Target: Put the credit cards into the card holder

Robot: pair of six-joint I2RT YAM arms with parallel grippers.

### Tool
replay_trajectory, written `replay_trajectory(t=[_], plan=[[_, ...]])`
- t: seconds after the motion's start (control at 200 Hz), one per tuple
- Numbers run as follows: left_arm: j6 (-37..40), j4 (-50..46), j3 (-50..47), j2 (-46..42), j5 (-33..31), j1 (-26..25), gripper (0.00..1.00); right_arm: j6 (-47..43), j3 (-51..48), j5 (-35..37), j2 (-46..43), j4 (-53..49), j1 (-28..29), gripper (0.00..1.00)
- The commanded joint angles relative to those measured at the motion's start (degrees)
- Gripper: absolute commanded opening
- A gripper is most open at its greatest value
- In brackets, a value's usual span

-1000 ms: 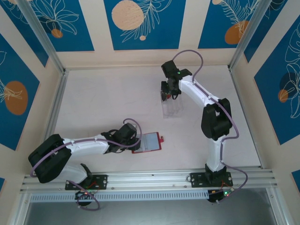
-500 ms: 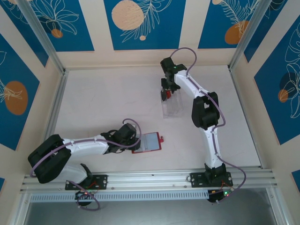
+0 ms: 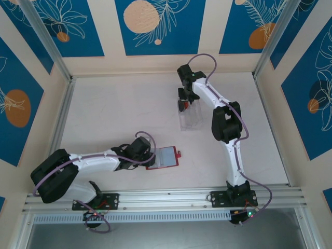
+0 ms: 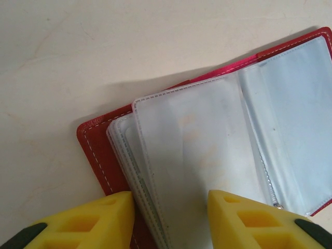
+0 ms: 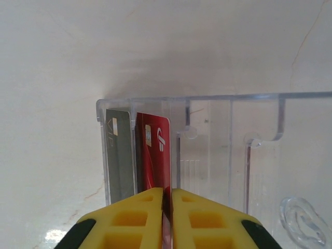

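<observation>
your right gripper (image 5: 167, 196) is slightly open around the red card (image 5: 154, 155), which stands on edge in the second slot of the clear tray (image 5: 233, 97), a grey card (image 5: 119, 155) just beside it. your left gripper (image 4: 171, 205) sits half open over the edge of the holder (image 4: 96, 150), which lies open on the worktop (image 4: 62, 52), sleeves (image 4: 202, 155) fanned, well apart from the tray

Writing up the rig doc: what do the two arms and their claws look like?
Both arms match: white tube-like links, as on the left arm and right arm, joined by bulky black joints. A thin purple-grey cable loops along each arm. Each claw, the left claw and the right claw, has two blocky yellow fingers with cut-out pockets, black at the base.
</observation>
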Motion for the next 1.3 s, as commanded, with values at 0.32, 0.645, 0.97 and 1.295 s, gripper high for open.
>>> replay_trajectory(t=[0.32,0.645,0.97,1.295], plan=[[-1.0,-1.2,-1.8,-0.6,-0.1,0.0,0.41,-1.5,2.5,-5.5,2.1,-0.9,-0.2,0.09],[-1.3,-1.2,-2.1,-0.7,-0.1,0.0,0.42,-1.8,2.9,-5.4,3.0,-1.5,-0.6,0.15],[-1.4,-1.0,-1.9,-0.4,0.0,0.0,0.41,-2.1,4.1,-5.2,2.5,-2.5,-0.3,0.17],[-1.5,-0.8,-2.0,-0.1,0.3,0.0,0.41,-2.3,5.4,-5.9,2.6,-3.4,-0.5,0.19]])
